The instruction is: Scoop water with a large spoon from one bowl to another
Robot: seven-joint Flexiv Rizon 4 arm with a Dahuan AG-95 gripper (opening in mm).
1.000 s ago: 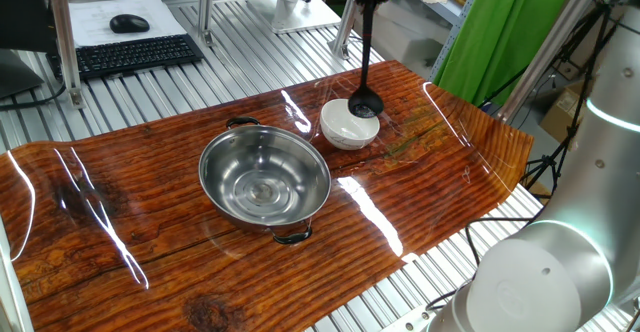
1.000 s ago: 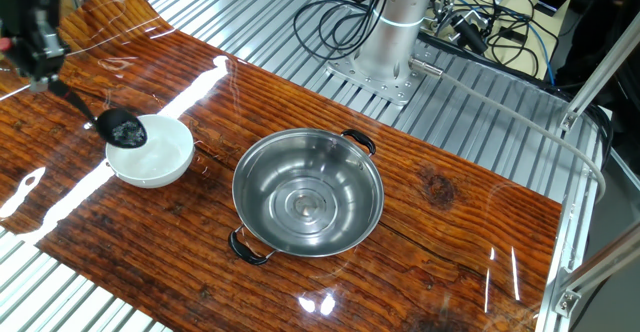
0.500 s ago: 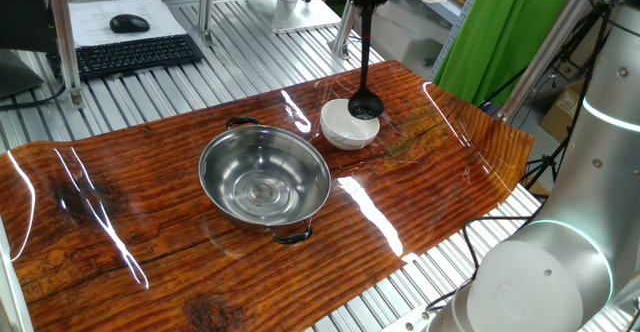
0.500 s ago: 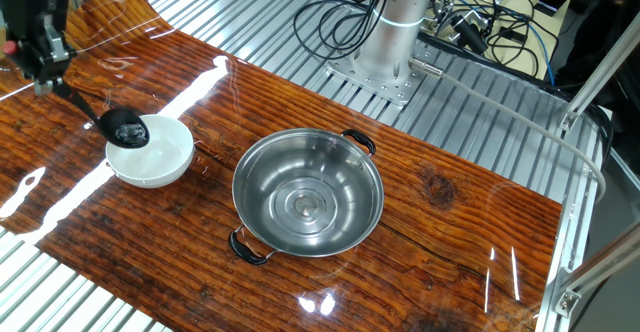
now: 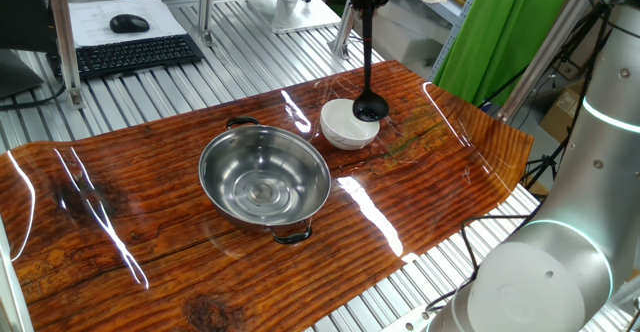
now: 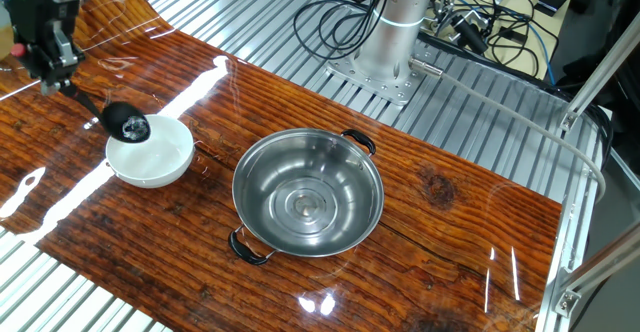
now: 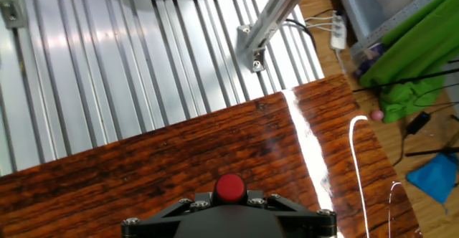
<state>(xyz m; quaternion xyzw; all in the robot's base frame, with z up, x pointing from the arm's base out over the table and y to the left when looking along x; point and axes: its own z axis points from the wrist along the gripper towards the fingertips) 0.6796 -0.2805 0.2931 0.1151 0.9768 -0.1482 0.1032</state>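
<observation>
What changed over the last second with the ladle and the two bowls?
The large spoon shifted slightly: its cup moved from over the white bowl toward the rim on the gripper's side and seems a little lower. The gripper keeps holding the handle; nothing was let go. The steel bowl and the white bowl stayed put.

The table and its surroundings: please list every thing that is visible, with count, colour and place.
Steel bowl: one, shiny silver with black loop handles, middle of table.
White bowl: one, white, beside the steel bowl, apart from it.
Ladle: one, black, cup over the white bowl's rim.
Table: one, glossy red-brown wood grain.
Keyboard: one, black, behind the table.
Mouse: one, black, behind the keyboard.
Cables: several, black, around the arm's base.
Hand: one, dark, gripping the ladle's handle.
</observation>
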